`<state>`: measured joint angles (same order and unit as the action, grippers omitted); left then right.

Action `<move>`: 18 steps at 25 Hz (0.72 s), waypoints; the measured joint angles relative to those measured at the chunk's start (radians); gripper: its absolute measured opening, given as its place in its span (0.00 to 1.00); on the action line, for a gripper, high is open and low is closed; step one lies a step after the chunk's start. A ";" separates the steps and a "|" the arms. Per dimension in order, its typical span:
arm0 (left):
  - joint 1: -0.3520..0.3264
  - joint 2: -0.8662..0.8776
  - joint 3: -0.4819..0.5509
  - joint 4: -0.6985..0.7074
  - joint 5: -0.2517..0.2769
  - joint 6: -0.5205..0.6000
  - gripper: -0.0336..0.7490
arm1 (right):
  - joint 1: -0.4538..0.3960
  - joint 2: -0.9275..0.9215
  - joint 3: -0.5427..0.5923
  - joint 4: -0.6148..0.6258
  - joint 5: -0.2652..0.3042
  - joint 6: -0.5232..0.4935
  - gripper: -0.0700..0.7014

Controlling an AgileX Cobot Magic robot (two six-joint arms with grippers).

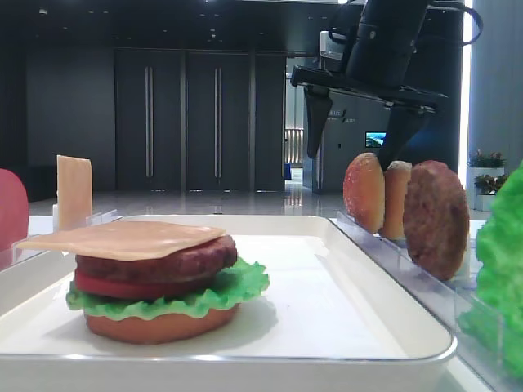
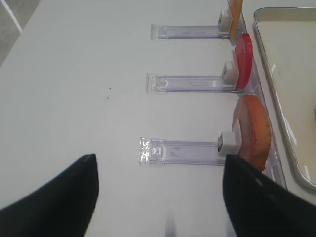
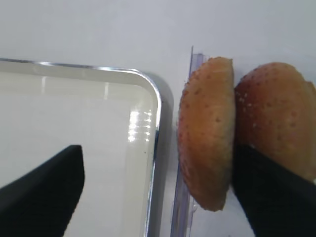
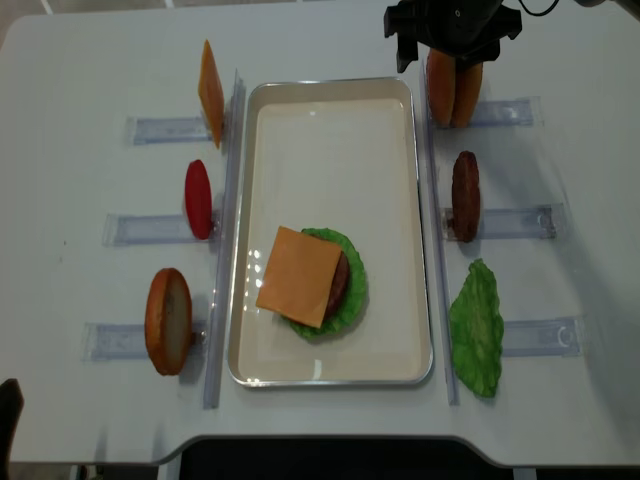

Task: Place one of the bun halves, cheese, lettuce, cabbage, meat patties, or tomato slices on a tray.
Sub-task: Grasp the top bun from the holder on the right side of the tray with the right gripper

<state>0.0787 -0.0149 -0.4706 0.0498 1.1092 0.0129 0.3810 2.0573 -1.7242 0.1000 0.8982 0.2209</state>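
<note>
On the large white rectangular tray (image 4: 395,200) your stack ends at pale square cheese (image 4: 299,276), so it needs a top. Your black right gripper (image 3: 158,190) hangs spread wide, straddling the upright speckled domed bun half (image 3: 207,133) in its clear slotted rack (image 3: 181,207).

Tray (image 4: 330,115): white, rimmed, holding a stack of bun base, lettuce (image 4: 352,300), tomato, patty, cheese slice (image 4: 298,277). Bun halves (image 4: 452,88): two, on edge, right of tray. Patty (image 4: 465,195), lettuce leaf (image 4: 477,328) right; cheese (image 4: 211,92), tomato (image 4: 198,198) left.
</note>
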 joint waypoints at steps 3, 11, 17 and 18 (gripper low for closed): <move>0.000 0.000 0.000 0.000 0.000 0.000 0.81 | 0.000 0.012 0.000 0.001 0.000 -0.001 0.84; 0.000 0.000 0.000 0.000 0.000 0.000 0.81 | 0.000 0.026 0.000 0.023 -0.002 -0.012 0.84; 0.000 0.000 0.000 0.000 0.000 0.000 0.81 | -0.001 0.026 0.000 0.020 -0.007 -0.012 0.67; 0.000 0.000 0.000 0.000 0.000 0.000 0.81 | -0.001 0.026 0.000 0.014 -0.010 -0.012 0.63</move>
<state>0.0787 -0.0149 -0.4706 0.0498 1.1092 0.0129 0.3797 2.0836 -1.7242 0.1139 0.8886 0.2084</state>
